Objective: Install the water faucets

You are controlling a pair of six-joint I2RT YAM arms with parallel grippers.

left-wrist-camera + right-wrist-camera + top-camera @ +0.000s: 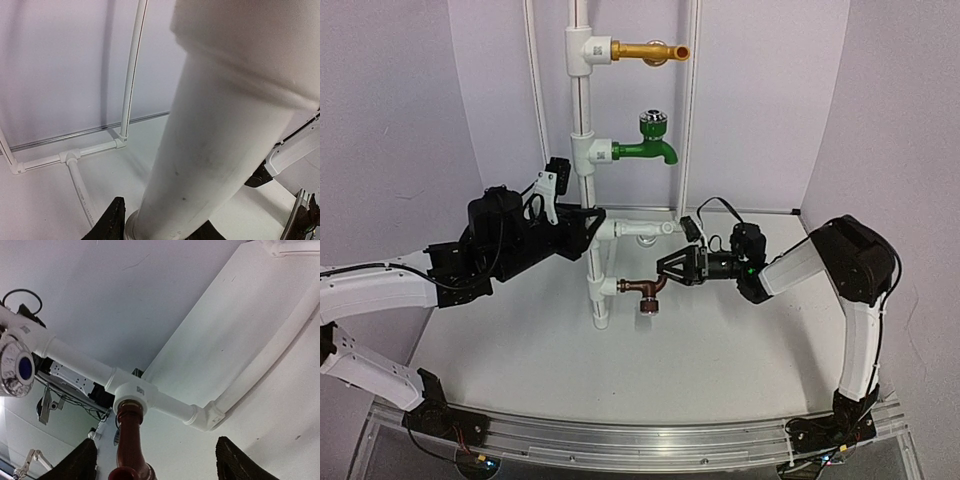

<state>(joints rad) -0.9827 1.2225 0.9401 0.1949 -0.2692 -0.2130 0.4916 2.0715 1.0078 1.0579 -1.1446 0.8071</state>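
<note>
The water faucet [642,290], a small dark brown tap, sits screwed into the lowest tee fitting [603,288] of the upright white pipe [582,150]. In the right wrist view the water faucet [129,440] rises into the tee fitting [131,397]. It stands between my right gripper's fingers, nearer the left one, and neither finger touches it. My right gripper [665,272] [160,462] is open just right of the spout. My left gripper [592,222] [159,225] is shut on the white pipe [220,150] above the tee. That pipe fills most of the left wrist view.
A gold faucet [655,51] and a green faucet [648,150] with a silver knob [15,367] sit higher on the pipe. A short white branch pipe [640,229] juts right just above my right gripper. White base pipes [70,156] lie on the table by the back wall.
</note>
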